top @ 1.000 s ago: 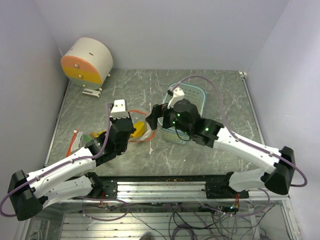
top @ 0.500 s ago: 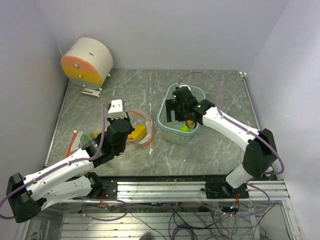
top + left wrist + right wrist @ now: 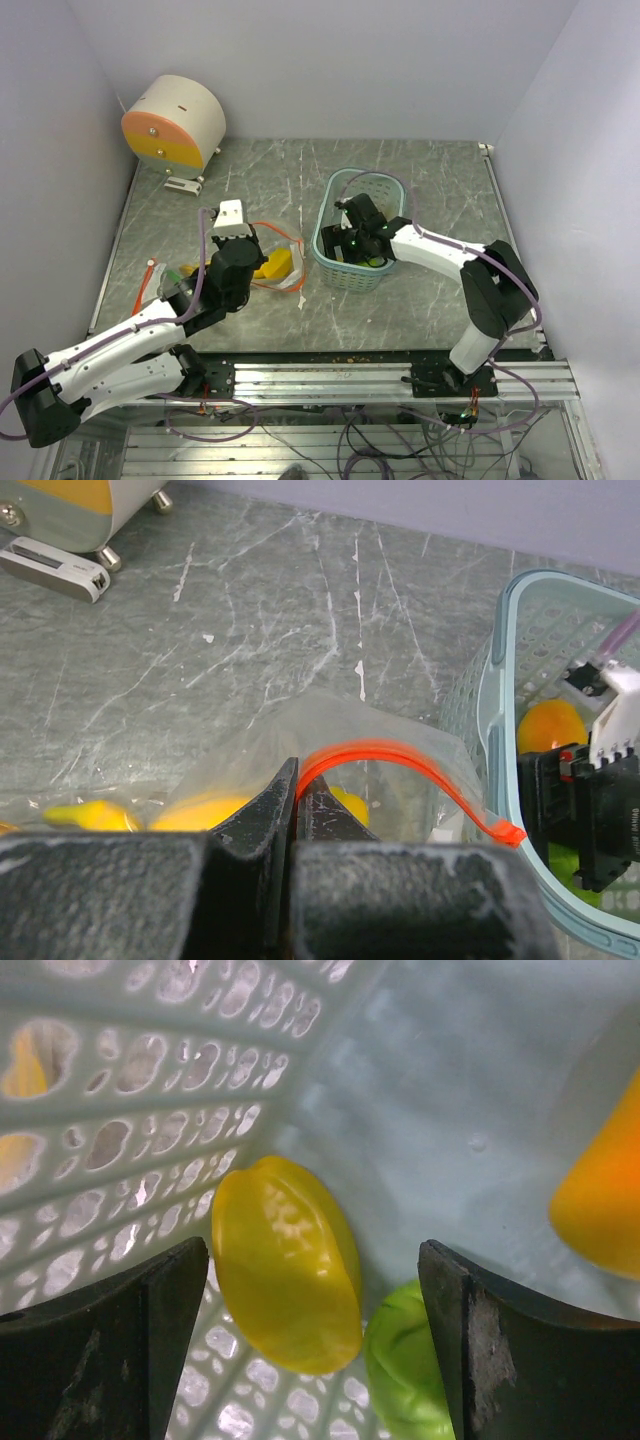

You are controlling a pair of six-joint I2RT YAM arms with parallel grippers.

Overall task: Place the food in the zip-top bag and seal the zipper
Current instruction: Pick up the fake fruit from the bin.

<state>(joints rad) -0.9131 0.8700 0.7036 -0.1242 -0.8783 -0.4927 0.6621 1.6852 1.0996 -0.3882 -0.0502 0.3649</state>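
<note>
The clear zip-top bag [image 3: 285, 262] lies left of the pale teal basket [image 3: 372, 173]. My left gripper [image 3: 295, 780] is shut on the bag's red-orange zipper strip [image 3: 420, 765], holding the mouth arched open. A yellow banana [image 3: 85, 813] and an orange-yellow mango [image 3: 205, 810] show through the bag. My right gripper [image 3: 312, 1290] is open, low inside the basket, its fingers on either side of a yellow fruit [image 3: 285, 1260] and a round green fruit [image 3: 410, 1360]. An orange piece [image 3: 600, 1190] lies beside them.
A round white and orange device [image 3: 175, 122] stands at the back left, with a small white block [image 3: 55, 565] in front of it. A green piece [image 3: 175, 273] lies by my left arm. The basket wall [image 3: 490, 730] stands just right of the bag's mouth.
My right arm has swung from beside the bag back over the basket and dropped into it. My left gripper has stayed shut on the zipper strip, shifting only slightly.
</note>
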